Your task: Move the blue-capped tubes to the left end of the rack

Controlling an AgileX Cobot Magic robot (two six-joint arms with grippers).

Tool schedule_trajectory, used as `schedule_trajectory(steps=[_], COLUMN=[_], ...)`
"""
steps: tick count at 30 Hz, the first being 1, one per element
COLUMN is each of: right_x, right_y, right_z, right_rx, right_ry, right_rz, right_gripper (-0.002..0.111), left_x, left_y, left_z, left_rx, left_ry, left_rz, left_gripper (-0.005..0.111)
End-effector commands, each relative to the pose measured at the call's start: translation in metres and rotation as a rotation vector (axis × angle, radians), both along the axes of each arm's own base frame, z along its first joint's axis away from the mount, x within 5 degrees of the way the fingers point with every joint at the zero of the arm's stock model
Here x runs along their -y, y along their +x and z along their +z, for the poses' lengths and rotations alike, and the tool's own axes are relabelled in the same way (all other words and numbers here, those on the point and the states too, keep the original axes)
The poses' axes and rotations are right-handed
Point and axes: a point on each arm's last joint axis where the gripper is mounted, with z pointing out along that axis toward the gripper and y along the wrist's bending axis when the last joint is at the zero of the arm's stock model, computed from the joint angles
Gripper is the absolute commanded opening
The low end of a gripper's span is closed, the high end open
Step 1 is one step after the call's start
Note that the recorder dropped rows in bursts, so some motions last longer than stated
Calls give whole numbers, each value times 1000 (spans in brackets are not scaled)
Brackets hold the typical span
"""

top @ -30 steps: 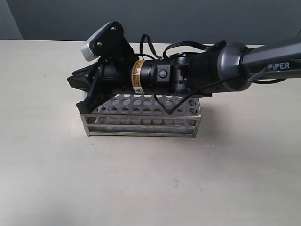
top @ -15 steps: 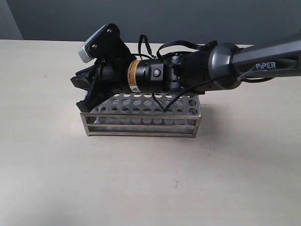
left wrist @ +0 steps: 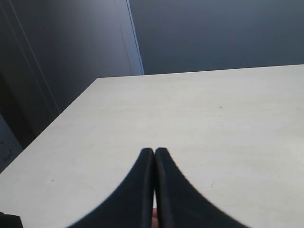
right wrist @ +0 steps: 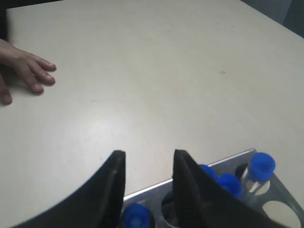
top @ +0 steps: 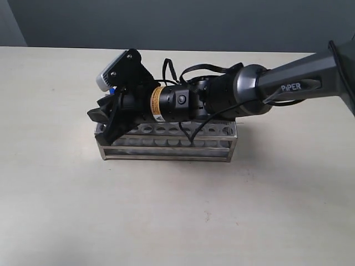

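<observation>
Right hand (right wrist: 148, 154) fingers apart, over the rack's (top: 166, 149) left end.
One blue cap (right wrist: 135, 213) sits between the fingers; more blue-capped tubes (right wrist: 260, 167) just beside, upright, caps up. Rack lies lengthwise across the surface (top: 166, 221). Left hand (left wrist: 154, 151) pressed together.

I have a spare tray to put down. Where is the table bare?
Bare: the broad table below the rack in the exterior view, and the stretch left of it. Crowded: over the rack, where the right claw hangs open at the blue-capped tubes. A person's hand rests on the table in the right wrist view.
</observation>
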Motion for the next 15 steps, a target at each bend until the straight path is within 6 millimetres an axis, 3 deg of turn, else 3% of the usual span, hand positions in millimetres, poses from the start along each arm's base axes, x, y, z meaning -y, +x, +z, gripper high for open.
schedule_trajectory(steps=[1, 4, 7, 10, 12, 15], right_x=[0, 1, 7, 20, 34, 67], right_y=[1, 0, -2, -1, 2, 10], right_z=[8, 26, 59, 94, 118, 140], right_rx=[15, 40, 87, 144, 194, 225], right_ry=[25, 54, 90, 84, 57, 0], right_rz=[1, 1, -28, -112, -190, -333], right_gripper=[36, 36, 34, 17, -1, 0], left_x=[0, 0, 0, 0, 0, 0], left_y=[0, 0, 0, 0, 0, 0], left_z=[1, 1, 1, 1, 1, 1], left_rx=[9, 9, 9, 9, 9, 9], left_ry=[5, 5, 5, 5, 5, 5], left_rz=[-3, -3, -3, -3, -3, -3], left_gripper=[1, 1, 1, 1, 1, 1])
